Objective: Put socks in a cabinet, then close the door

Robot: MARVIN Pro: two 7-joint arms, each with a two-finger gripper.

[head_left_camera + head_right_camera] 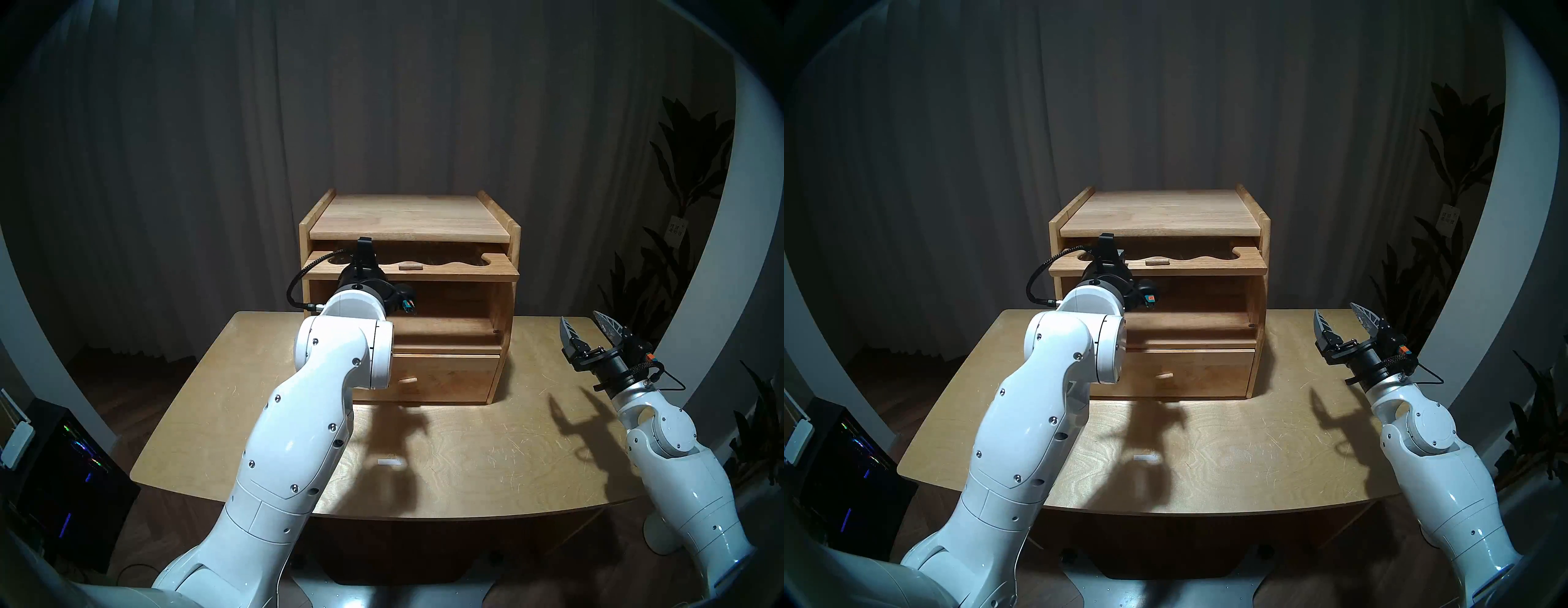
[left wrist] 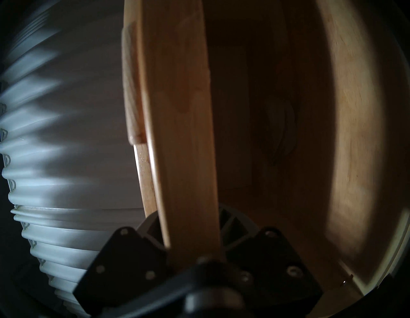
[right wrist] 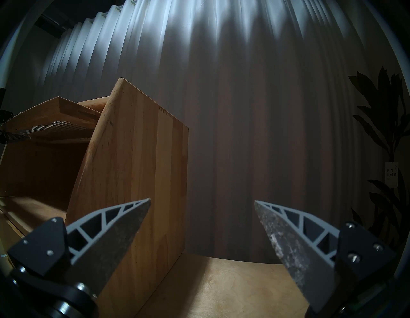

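Observation:
The wooden cabinet [image 1: 407, 212] stands at the back of the table, its upper compartment open. The door [image 1: 445, 271] is swung up flat under the top board, with its peg handle [image 1: 409, 266] facing up. My left gripper [image 1: 364, 261] is shut on the door's front edge near its left end. In the left wrist view [image 2: 193, 233] the panel edge runs between the fingers. A dim rounded shape [image 2: 281, 133] lies deep in the compartment; I cannot tell whether it is the socks. My right gripper [image 1: 589, 329] is open and empty to the right of the cabinet.
The lower drawer [image 1: 445, 373] is shut, its peg [image 1: 408, 380] pointing forward. A small white mark [image 1: 389, 463] lies on the table [image 1: 488, 458]. A black computer case [image 1: 55, 467] stands at the left. Plants [image 1: 687, 170] stand at the right, with curtains behind.

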